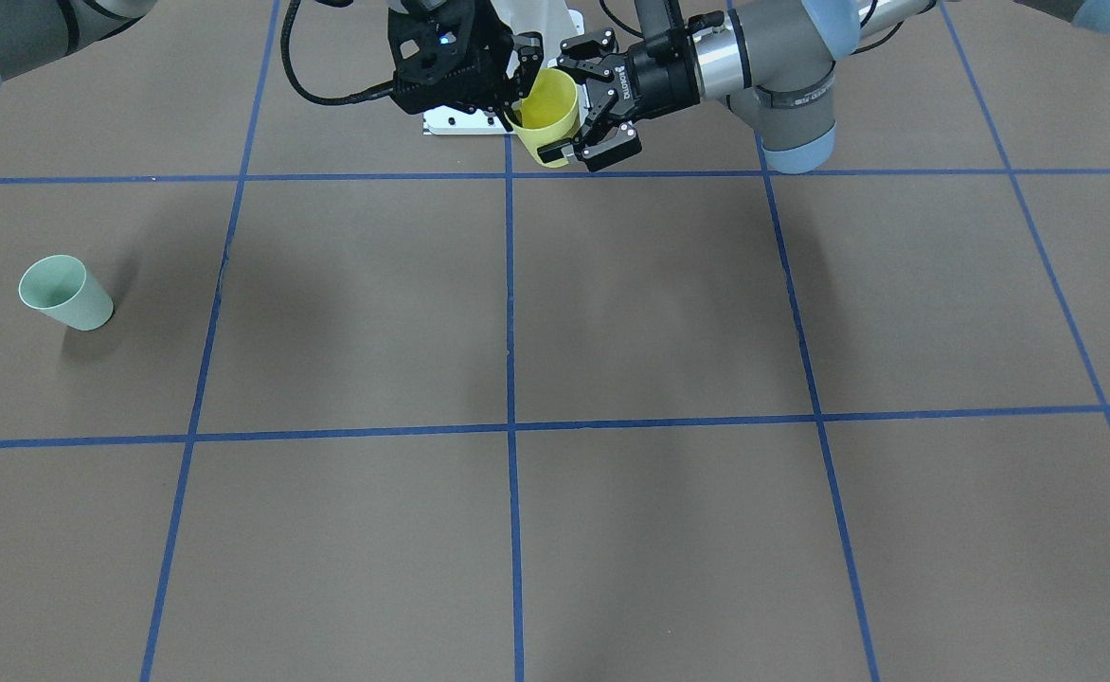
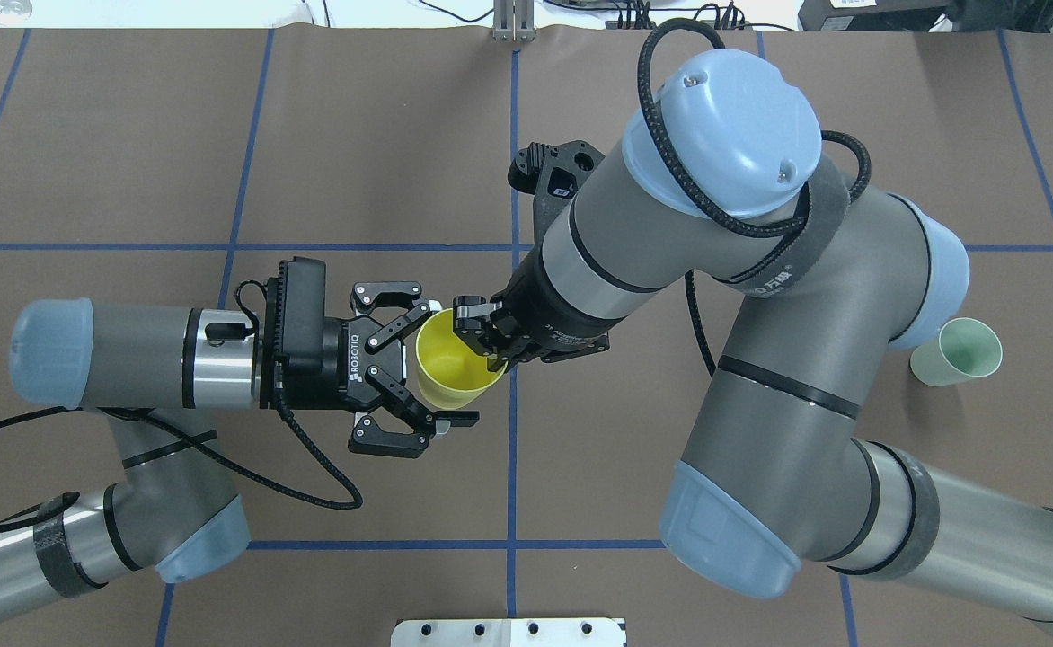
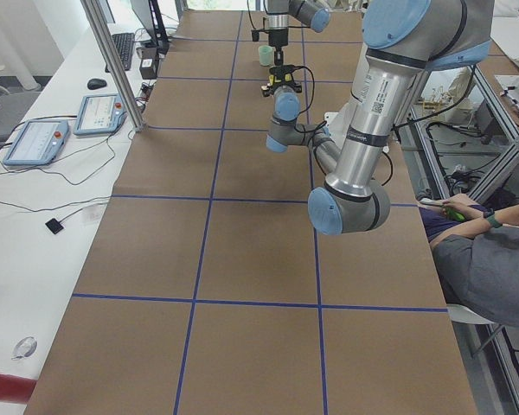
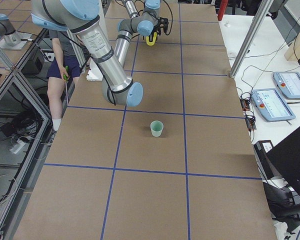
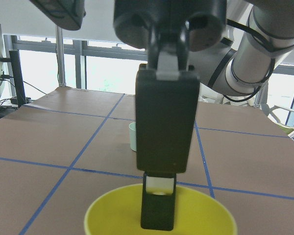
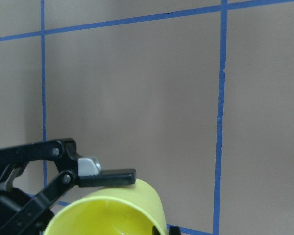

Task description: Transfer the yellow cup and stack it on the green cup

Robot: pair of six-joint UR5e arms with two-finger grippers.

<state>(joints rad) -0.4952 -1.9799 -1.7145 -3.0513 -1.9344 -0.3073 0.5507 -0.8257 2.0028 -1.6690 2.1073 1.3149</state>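
Observation:
The yellow cup (image 2: 455, 370) hangs upright in mid-air near the robot's base, also seen from the front (image 1: 551, 106). My right gripper (image 2: 483, 338) is shut on its rim, one finger inside the cup and one outside. One of its fingers (image 5: 165, 127) reaches down into the cup in the left wrist view. My left gripper (image 2: 442, 365) stands open, its fingers spread either side of the cup body with a small gap on one side. The green cup (image 2: 956, 352) stands upright on the table far to the right, beside the right arm's elbow, and shows again from the front (image 1: 64, 292).
Blue tape lines divide the brown table (image 1: 650, 303) into squares. A white mounting plate (image 2: 508, 632) lies at the robot's edge. A seated person (image 3: 493, 251) is beside the table, with a standing person (image 4: 60, 70) in the other side view. Tablets (image 4: 272, 102) lie on the side bench.

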